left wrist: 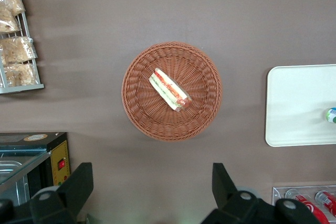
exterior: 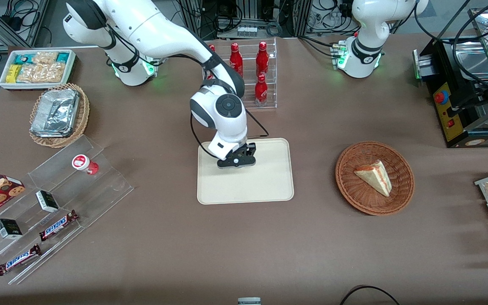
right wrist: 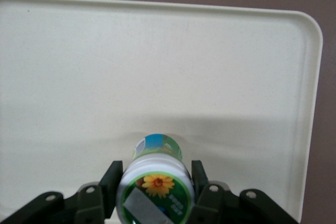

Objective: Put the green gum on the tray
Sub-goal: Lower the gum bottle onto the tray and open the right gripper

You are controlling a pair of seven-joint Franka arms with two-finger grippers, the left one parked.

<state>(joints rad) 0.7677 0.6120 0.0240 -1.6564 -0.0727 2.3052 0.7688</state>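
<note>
The cream-white tray (exterior: 248, 186) lies in the middle of the table, and my right gripper (exterior: 239, 163) hangs low over the part of it farther from the front camera. In the right wrist view the gripper (right wrist: 155, 177) is shut on the green gum (right wrist: 155, 186), one finger pressed against each side of the white lid with its green flower label. The bottle stands upright, its blue-green body just above or touching the tray (right wrist: 157, 51); I cannot tell which. The left wrist view catches the green gum (left wrist: 332, 115) over the tray (left wrist: 296, 103).
A red-lidded bottle (exterior: 84, 163) stands on a clear stepped stand with snack bars, toward the working arm's end. A rack of red bottles (exterior: 261, 76) stands farther from the camera than the tray. A wicker basket (exterior: 405, 186) holding a sandwich sits toward the parked arm's end.
</note>
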